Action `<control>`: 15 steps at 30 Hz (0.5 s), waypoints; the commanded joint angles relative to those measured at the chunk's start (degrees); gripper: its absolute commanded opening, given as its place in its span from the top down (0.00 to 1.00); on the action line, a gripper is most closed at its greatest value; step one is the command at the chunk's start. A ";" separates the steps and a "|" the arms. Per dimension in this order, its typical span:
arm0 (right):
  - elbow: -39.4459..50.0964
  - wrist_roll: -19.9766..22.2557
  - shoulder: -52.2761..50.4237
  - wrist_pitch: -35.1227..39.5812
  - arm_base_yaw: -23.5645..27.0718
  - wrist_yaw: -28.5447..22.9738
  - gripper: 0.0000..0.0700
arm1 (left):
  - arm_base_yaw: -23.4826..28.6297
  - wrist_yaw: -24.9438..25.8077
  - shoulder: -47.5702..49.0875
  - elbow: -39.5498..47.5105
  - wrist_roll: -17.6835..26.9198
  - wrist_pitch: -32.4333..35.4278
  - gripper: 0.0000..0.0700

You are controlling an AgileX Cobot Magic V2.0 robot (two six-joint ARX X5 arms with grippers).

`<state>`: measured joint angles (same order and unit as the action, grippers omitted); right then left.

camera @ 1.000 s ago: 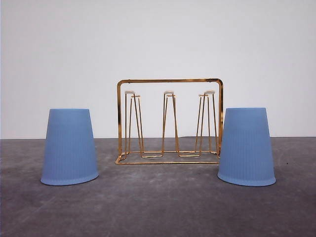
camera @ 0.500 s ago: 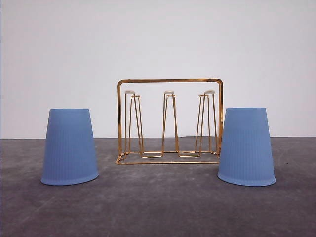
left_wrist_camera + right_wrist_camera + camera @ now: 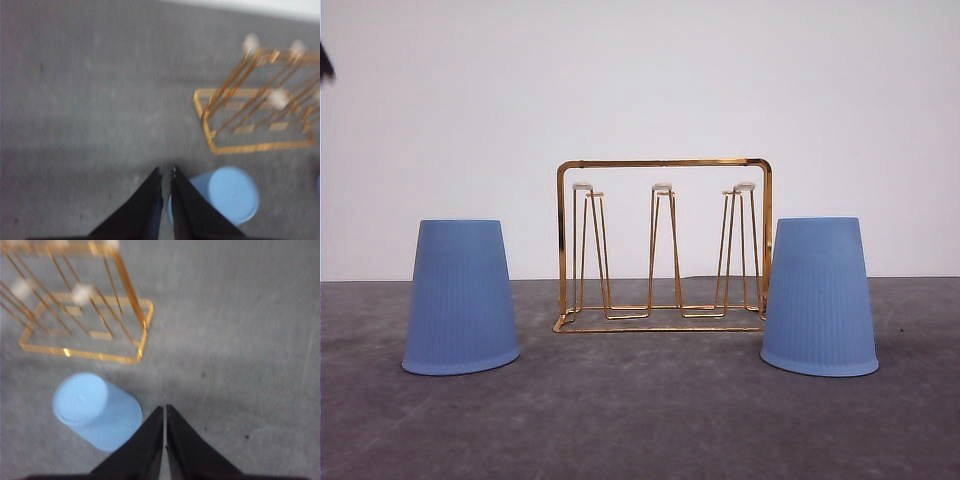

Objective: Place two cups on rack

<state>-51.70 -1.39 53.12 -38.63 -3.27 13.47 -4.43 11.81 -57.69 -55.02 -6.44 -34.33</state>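
Plainly nothing is done: both cups, left cup (image 3: 460,298) at nine o'clock and right cup (image 3: 819,297) at three o'clock of the gold wire rack (image 3: 663,245), stand inverted on the table (image 3: 640,420). Both grippers, left (image 3: 166,175) and right (image 3: 164,411), hover clenched and empty, so both placements remain

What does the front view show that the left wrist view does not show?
Front view alone: both cups at once, the left cup and the right cup, upside down on either side of the rack, with the white wall behind. Left wrist view alone: the left gripper, its fingers almost together, above the table beside the left cup. Both: the gold rack, the left cup, the grey table.
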 commanded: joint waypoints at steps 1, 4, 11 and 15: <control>-0.70 2.21 1.01 0.52 -0.09 0.04 0.99 | -0.20 0.04 -1.03 -0.87 1.90 0.61 0.98; -0.70 2.23 2.49 0.42 -0.09 0.09 0.99 | -0.20 0.07 -2.51 -0.87 1.92 0.44 0.98; -0.70 3.30 2.61 -0.14 -0.10 0.28 0.10 | -0.22 1.64 -2.67 -0.87 1.92 -0.45 0.42; -0.70 3.35 2.63 -0.41 -0.36 1.66 0.02 | -0.97 4.22 -2.67 -0.87 1.45 -0.68 0.18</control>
<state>-51.70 1.25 55.42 -39.41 -3.35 14.68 -5.08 15.29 -59.94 -55.00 -5.33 -35.42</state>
